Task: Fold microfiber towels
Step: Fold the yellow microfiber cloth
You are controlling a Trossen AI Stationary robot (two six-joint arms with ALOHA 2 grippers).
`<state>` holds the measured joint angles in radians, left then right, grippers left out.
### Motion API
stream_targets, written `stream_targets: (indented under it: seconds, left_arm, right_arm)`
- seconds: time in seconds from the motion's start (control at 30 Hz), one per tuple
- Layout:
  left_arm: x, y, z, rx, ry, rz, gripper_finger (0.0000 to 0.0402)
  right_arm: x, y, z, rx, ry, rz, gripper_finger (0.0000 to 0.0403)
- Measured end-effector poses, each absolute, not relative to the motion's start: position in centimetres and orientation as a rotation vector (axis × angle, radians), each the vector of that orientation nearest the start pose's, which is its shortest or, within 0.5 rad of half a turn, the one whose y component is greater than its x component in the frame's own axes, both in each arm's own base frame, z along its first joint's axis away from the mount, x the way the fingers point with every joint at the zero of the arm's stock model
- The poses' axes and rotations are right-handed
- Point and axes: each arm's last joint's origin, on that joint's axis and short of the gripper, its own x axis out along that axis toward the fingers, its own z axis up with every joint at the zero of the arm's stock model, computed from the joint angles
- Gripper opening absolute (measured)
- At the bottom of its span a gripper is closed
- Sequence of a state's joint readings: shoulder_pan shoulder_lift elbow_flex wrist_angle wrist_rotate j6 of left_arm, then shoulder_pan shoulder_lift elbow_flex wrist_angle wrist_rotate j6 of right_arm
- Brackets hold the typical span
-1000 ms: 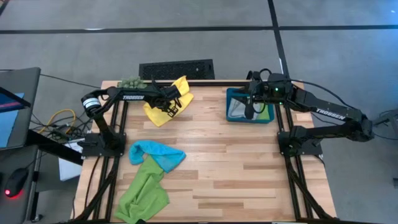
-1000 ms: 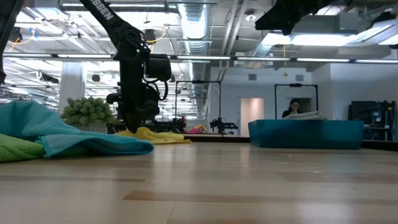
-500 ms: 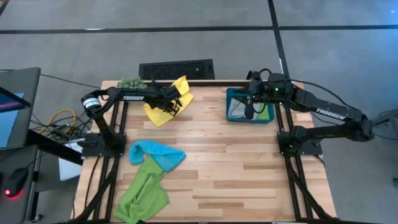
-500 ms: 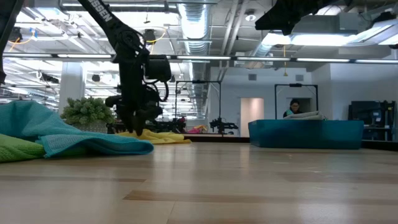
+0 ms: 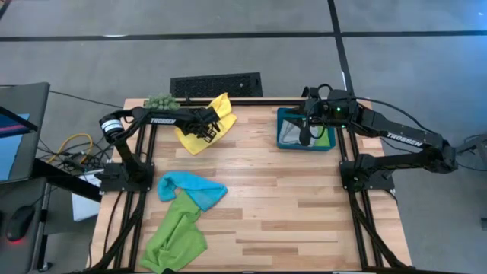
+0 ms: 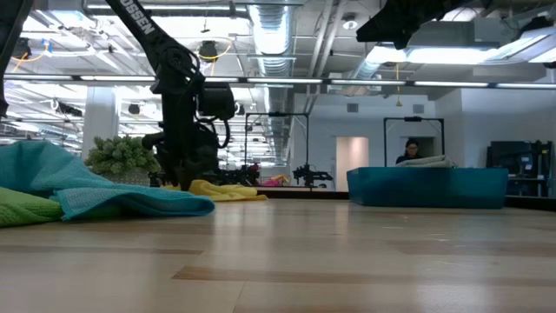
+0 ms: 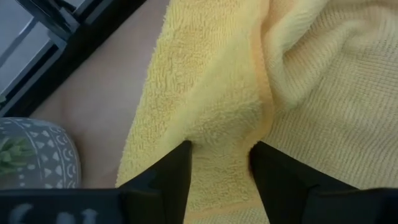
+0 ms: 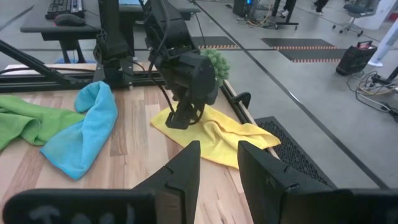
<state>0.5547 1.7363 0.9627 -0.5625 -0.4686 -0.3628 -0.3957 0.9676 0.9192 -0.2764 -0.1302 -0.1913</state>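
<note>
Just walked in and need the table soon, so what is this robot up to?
It is working through a batch of towels. The left claw is down on the yellow towel at the table's far left, its fingers open with a ridge of cloth between them. The right claw hangs over the teal bin, which holds cloths. A light blue towel and a lime green towel lie crumpled, unfolded, near the front left.

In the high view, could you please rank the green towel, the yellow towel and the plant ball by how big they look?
1. Green towel
2. Yellow towel, partly under the left claw
3. Plant ball
</note>
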Motion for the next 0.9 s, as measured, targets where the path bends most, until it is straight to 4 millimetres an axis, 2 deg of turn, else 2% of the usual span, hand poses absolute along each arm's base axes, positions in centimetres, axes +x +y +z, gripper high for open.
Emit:
stream_targets:
  seconds: [0.23,0.37,0.7,0.8,0.9]
  left_arm:
    - [24.9,17.3,14.4,-0.391,1.238,0.991,0.0060]
    - [24.8,17.4,14.3,-0.389,1.243,0.985,0.0008]
    - [24.9,17.4,14.6,-0.380,1.265,0.948,0.0001]
    - [25.1,17.4,15.5,-0.415,1.276,0.906,0.0001]
    - [25.4,17.4,17.4,-0.418,1.256,0.892,0.0000]
  right_arm:
    - [19.5,-7.7,33.8,-0.104,0.338,-0.232,0.0131]
    - [19.5,-7.7,33.8,-0.104,0.338,-0.232,0.0131]
    - [19.5,-7.7,33.8,-0.104,0.339,-0.232,0.0131]
    - [19.5,-7.7,33.8,-0.105,0.339,-0.232,0.0131]
    - [19.5,-7.7,33.8,-0.105,0.338,-0.231,0.0131]
